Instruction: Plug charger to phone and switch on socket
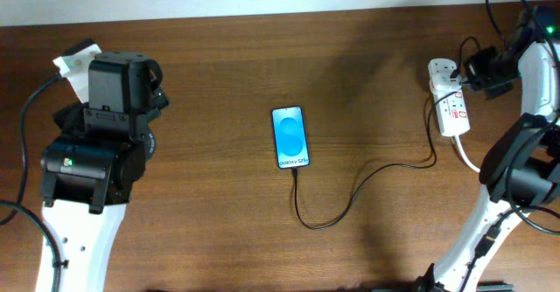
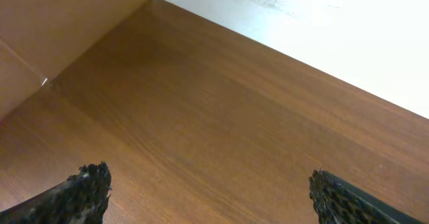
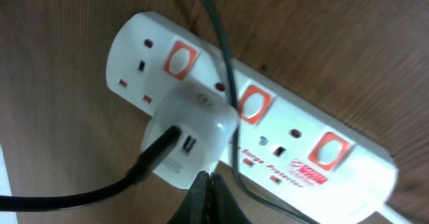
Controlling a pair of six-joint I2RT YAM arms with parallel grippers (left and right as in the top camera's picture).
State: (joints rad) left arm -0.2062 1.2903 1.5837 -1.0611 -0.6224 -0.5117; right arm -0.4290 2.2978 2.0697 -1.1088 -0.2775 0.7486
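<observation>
On dark wood table (image 1: 219, 73), phone (image 1: 290, 137) lies flat

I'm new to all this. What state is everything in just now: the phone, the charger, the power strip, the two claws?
socket: one outlet occupied; switch position unclear.
phone: lying flat, screen lit.
charger: white plug end seated in the socket; cable tip at the phone's bottom edge, seemingly plugged in.
left gripper: open, empty.
right gripper: shut, holding nothing, close to the charger's plug.
</observation>
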